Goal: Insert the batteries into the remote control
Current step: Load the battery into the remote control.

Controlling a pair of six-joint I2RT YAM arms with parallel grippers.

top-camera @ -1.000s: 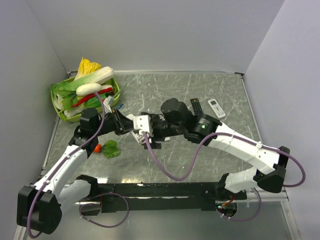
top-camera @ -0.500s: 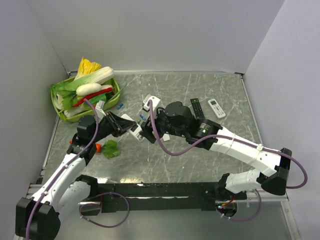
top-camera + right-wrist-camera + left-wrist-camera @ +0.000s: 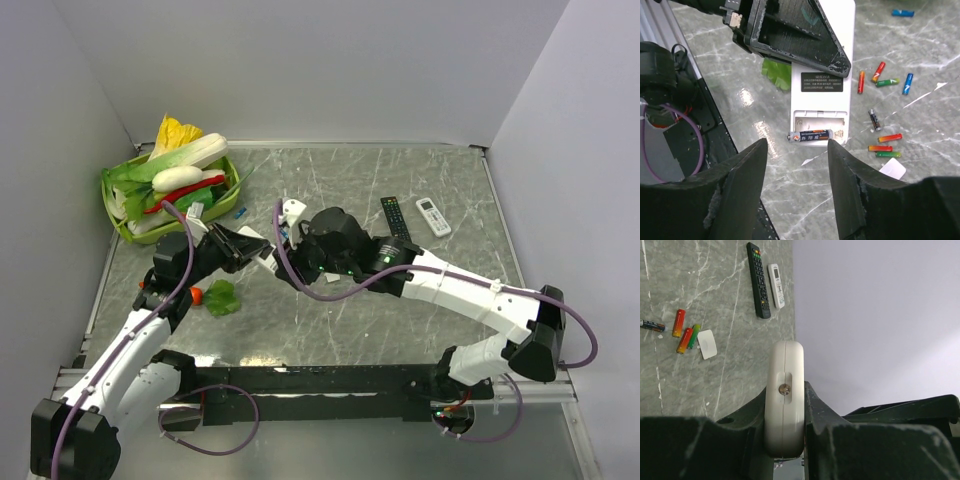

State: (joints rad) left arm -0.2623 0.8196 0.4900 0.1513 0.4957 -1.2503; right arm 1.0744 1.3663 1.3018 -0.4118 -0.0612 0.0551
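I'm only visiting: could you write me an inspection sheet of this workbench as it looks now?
Surface: grey marbled table.
Job's things: remote control back up, compartment open, one battery lying crosswise on it; loose batteries and white cover on the table.
Clutter: vegetable basket, black remote, white remote, green leaf.
Grippers: left gripper jaws clamp the remote control; right gripper jaws open over the battery.
Cables: purple cables along both arms.
Surroundings: plain walls; a red tomato also lies beside the green leaf.
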